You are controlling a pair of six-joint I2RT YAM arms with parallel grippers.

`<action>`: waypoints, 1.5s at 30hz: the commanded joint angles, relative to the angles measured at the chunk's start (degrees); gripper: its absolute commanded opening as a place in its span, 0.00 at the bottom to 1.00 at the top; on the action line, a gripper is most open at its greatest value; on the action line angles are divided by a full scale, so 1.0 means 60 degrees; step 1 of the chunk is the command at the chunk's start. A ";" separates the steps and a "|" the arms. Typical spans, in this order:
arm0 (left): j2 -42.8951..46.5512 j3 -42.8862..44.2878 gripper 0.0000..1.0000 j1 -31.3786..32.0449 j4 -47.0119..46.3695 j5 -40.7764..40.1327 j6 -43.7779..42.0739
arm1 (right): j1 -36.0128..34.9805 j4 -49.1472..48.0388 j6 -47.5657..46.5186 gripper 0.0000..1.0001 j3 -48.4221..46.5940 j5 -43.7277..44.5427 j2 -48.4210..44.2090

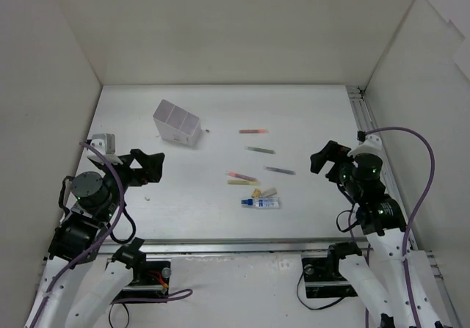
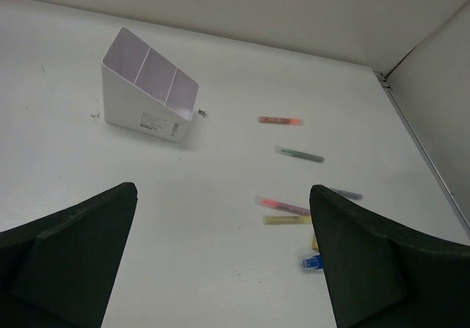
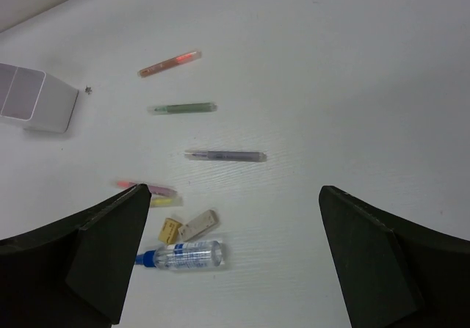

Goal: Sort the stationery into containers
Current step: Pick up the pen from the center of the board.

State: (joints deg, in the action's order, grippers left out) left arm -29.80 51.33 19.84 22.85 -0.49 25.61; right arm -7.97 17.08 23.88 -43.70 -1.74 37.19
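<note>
The white compartment box (image 1: 177, 123) stands at the back left, also in the left wrist view (image 2: 150, 86) and the right wrist view (image 3: 33, 97). Loose on the table lie a red pen (image 1: 252, 131), a green pen (image 1: 260, 150), a dark pen (image 1: 280, 170), a pink pen (image 1: 241, 175), a yellow pen (image 1: 242, 183), two tan eraser bits (image 1: 264, 192) and a blue-and-white tube (image 1: 261, 203). My left gripper (image 1: 149, 165) is open and empty, left of the pens. My right gripper (image 1: 324, 159) is open and empty, right of the dark pen (image 3: 225, 155).
White walls enclose the table on three sides. A metal rail (image 1: 360, 111) runs along the right edge. A tiny dark speck (image 1: 208, 130) lies beside the box.
</note>
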 commanded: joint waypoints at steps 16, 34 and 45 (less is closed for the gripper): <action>-0.1887 -0.0015 1.00 0.0049 -0.0995 0.0418 -0.0239 | -0.0034 -0.0562 -0.2849 0.98 -0.1077 -0.2391 0.2630; -0.2856 0.0029 1.00 0.0049 -0.1142 0.1063 -0.1030 | -0.1177 -0.0343 -0.8005 0.98 -0.8446 -0.3663 1.2402; -0.2694 -0.0059 1.00 -0.0039 -0.0689 0.0654 -0.1338 | -0.1528 0.2365 -0.7876 0.97 -1.3395 -0.4706 1.6476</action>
State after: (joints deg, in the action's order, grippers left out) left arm -46.11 49.98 19.81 20.49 4.25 19.25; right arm -16.05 24.12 -22.68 -117.64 -28.14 134.96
